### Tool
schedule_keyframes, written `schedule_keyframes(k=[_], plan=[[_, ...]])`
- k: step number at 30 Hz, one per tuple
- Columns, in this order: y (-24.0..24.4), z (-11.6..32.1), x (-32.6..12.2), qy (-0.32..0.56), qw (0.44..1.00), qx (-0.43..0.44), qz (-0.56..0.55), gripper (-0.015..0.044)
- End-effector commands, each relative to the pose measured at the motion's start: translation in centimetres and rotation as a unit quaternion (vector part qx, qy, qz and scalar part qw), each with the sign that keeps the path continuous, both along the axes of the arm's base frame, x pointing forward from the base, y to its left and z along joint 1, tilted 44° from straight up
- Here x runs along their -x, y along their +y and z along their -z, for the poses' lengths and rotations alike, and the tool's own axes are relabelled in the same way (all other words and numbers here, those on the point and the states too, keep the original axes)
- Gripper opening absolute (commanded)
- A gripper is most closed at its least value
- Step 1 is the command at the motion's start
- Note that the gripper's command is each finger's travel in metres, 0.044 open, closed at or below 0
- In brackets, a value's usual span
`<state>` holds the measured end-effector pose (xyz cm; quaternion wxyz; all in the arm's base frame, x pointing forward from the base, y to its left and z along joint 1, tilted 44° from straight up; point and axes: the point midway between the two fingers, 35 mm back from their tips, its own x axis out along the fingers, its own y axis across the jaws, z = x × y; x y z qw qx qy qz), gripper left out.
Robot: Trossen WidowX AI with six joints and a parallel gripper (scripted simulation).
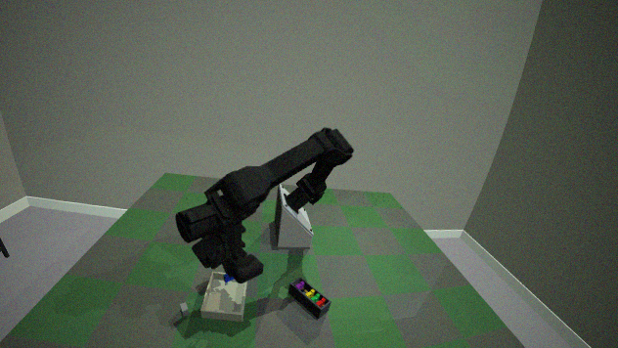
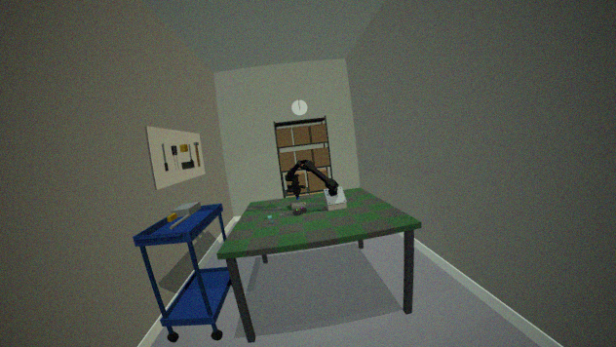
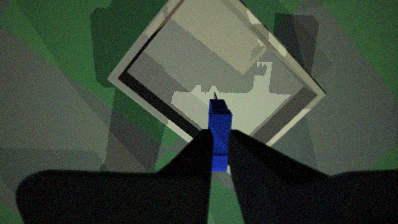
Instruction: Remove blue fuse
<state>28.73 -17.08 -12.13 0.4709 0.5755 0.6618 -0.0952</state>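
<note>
We have the blue fuse [image 3: 219, 131] clamped between the two fingers of the claw [image 3: 220, 150], held upright with its free end pointing down and away from the palm. In the wrist view the tray [image 3: 150, 55] lies directly below the fuse tip, rotated to a diamond, its pale floor visible just past the blue end. We judge the fuse to sit over the near half of the tray rather than its centre.

Step in hand, as we read it: placing. To do it well we would nudge the claw a little farther over the tray so the fuse clears the near wall, then lower straight down until the tip is close to the floor before parting the fingers. Releasing from height risks a bounce off the rim. We cannot tell from these views how high the fuse hangs above the floor.

From the top view the fuse [image 1: 228, 278] shows as a blue speck under the claw [image 1: 235, 277] at the tray's [image 1: 222, 313] far edge. The fuse block [image 1: 309, 297], with its remaining coloured fuses, stands well apart to one side of the claw, so a vertical descent should keep us off it.
</note>
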Motion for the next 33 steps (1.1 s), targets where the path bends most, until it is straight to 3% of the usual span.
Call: schedule_keyframes(k=[1, 31, 33], plan=[[-0.9, 0.9, 0.4, -0.003, 1.000, 0.001, -0.002, 0.0000], [1.9, 3.8, -0.1, -0.003, 1.000, 0.000, -0.002, 0.0000], [1.6, 3.6, -0.2, -0.006, 1.000, 0.003, -0.005, 0.0053]])
